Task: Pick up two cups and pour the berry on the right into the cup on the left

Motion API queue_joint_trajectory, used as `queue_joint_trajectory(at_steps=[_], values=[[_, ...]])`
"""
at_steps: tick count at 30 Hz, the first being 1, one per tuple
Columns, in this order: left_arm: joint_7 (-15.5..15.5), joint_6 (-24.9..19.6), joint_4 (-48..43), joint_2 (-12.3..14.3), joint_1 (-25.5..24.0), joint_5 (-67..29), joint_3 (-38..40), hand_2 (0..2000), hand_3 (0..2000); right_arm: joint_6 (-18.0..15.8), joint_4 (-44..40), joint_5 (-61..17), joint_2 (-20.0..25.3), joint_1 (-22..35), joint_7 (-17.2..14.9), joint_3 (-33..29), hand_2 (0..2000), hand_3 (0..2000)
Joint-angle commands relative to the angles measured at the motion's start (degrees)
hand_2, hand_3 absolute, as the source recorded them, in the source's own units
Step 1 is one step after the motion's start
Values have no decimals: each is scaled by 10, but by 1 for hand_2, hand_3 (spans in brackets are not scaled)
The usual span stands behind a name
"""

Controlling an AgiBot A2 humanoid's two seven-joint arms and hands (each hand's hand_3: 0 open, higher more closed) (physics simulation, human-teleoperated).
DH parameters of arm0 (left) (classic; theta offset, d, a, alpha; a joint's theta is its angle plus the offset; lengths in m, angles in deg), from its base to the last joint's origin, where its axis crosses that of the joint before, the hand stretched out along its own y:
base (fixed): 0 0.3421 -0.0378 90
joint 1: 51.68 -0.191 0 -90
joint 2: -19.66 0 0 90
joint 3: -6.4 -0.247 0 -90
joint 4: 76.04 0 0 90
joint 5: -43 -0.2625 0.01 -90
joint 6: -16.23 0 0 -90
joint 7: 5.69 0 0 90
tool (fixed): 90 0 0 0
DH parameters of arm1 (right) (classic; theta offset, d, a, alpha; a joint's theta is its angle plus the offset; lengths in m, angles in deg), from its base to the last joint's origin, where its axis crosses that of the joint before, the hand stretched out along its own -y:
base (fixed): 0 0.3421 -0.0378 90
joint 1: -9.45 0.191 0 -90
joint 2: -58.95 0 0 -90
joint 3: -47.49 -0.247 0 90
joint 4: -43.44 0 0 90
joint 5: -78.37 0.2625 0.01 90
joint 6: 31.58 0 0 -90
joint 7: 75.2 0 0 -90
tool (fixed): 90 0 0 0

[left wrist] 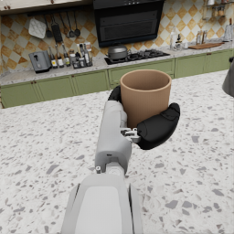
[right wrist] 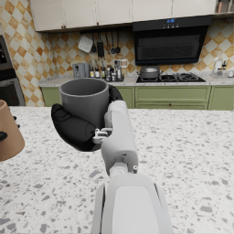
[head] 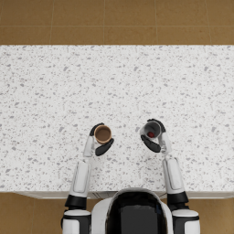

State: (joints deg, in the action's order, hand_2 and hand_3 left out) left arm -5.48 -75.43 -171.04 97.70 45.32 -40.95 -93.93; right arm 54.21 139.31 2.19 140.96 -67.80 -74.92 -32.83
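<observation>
Brown and grey, the two cups stand upright, mouths up, apart over the speckled stone counter (head: 55, 91). The left hand (head: 99, 141) wraps the brown cup (head: 103, 134); the right hand (head: 153, 137) wraps the grey cup (head: 152, 130), where a red berry (head: 151, 134) lies inside. Both forearms reach forward. Green cabinets (left wrist: 59, 87) and a stove (left wrist: 132, 55) line the far wall.

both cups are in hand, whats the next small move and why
Probably bring the grey cup toward the brown cup before tilting: each hand holds its cup upright, the berry is inside the grey one, and a gap separates the cups.
</observation>
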Motion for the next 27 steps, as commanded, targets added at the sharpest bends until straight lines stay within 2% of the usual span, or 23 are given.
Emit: queue_joint_trajectory(at_steps=[1,6,9,19,27], values=[[0,0,-26,1,0,-18,-26,2000,1280,0,-29,0,24,66,0,8,2000,1280],[0,-1,-28,8,3,-109,-45,2000,1280,-4,-34,-72,49,119,0,25,2000,1280],[-1,-2,-28,13,6,-138,-50,2000,1280,-5,-41,-126,56,129,0,57,2000,1280],[-1,-3,-28,22,7,-154,-54,2000,1280,-8,12,-308,67,133,0,77,2000,1280],[-1,-5,-25,30,10,-155,-48,2000,1280,-9,22,-454,69,127,1,90,2000,1280]])
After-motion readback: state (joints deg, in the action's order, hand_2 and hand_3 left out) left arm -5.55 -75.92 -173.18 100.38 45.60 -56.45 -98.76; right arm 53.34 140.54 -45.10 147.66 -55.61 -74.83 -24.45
